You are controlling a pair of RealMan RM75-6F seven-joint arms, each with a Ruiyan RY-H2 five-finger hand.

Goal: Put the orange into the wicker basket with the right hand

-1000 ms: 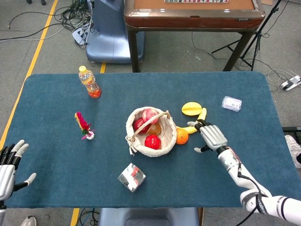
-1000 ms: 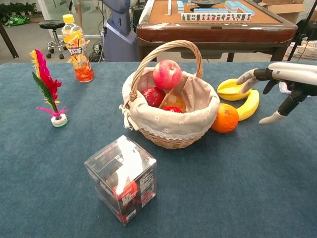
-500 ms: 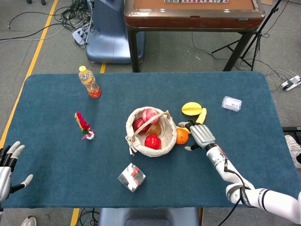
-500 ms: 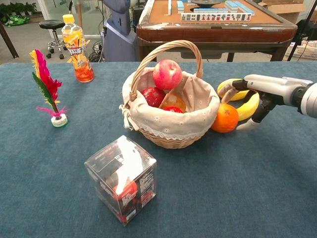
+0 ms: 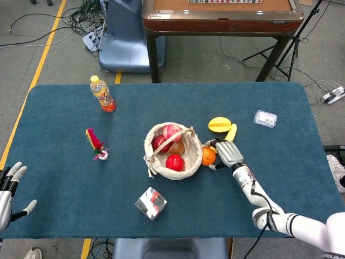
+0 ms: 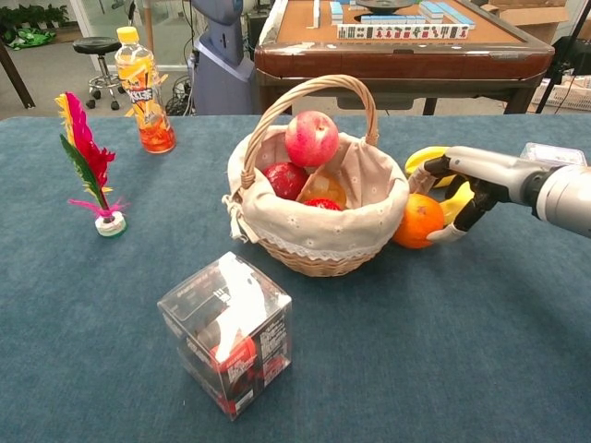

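The round orange fruit (image 6: 420, 221) is seen on the blue cloth-covered table (image 6: 443, 351), touching the cloth-lined wicker basket (image 6: 319, 242). It is cupped by the grey right hand (image 6: 464, 189), fingers curled around its far side. The left hand (image 5: 7, 189) is held with fingers spread, holding nothing.

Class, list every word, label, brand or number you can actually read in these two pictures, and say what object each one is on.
Bottle: the label has dark letters, too blurred to read with certainty.
Clear box: dark printed panels, text too small to read.
Tiles on the far brown table: markings too small to read.
Small clear case: no legible text.
Basket, orange, right hand: no writing seen.
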